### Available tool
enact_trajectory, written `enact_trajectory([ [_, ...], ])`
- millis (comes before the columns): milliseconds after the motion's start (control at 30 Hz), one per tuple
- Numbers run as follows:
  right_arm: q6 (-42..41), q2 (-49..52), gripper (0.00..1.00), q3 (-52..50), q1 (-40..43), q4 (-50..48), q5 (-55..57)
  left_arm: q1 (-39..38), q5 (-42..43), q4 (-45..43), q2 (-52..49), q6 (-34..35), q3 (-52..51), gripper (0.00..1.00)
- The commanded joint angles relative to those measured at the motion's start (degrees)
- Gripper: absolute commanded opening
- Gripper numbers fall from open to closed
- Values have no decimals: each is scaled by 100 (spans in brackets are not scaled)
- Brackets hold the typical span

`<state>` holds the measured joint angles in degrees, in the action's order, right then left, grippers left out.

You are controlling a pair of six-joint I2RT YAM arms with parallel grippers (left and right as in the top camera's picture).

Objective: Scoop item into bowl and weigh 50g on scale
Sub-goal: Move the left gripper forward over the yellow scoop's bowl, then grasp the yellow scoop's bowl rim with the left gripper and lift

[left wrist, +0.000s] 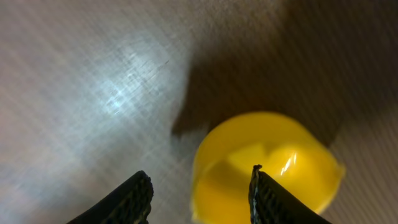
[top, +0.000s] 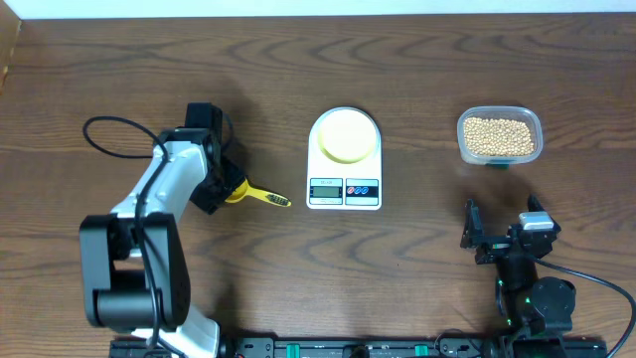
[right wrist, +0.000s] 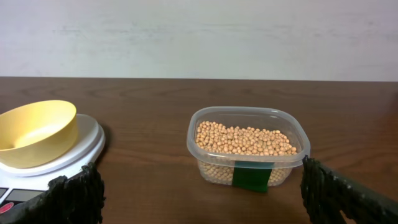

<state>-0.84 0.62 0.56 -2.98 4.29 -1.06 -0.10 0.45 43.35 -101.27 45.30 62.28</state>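
Observation:
The pale yellow bowl [top: 345, 134] sits empty on the white scale [top: 344, 189] at the table's middle; both show at the left of the right wrist view, bowl [right wrist: 34, 132] on scale [right wrist: 81, 149]. The tan beans [top: 499, 134] fill a clear tub [right wrist: 249, 144]. A yellow scoop [top: 253, 195] lies left of the scale. My left gripper [top: 224, 189] is open right over the scoop's cup [left wrist: 267, 165], with one finger across it [left wrist: 199, 177]. My right gripper [top: 502, 227] is open and empty, just in front of the tub [right wrist: 199, 171].
The scoop's handle [top: 270, 198] points right toward the scale. A green label [right wrist: 252, 176] is on the tub's front wall. A black rail [top: 358, 348] runs along the table's front edge. Bare wood lies between the scale and the tub.

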Motion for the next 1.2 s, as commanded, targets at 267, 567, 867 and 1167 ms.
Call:
enact_trajectory([
  [267, -39, -24, 99, -20, -39, 11, 26, 15, -116, -533, -330, 114, -98, 8],
  [567, -39, -24, 99, -20, -39, 11, 26, 199, -116, 2, 219, 90, 83, 7],
  [867, -39, -24, 99, -22, -39, 11, 26, 437, -70, 951, 3099, -13, 140, 7],
  [1167, -39, -24, 99, -20, -39, 11, 28, 437, -63, 1537, 4411, -584, 138, 7],
])
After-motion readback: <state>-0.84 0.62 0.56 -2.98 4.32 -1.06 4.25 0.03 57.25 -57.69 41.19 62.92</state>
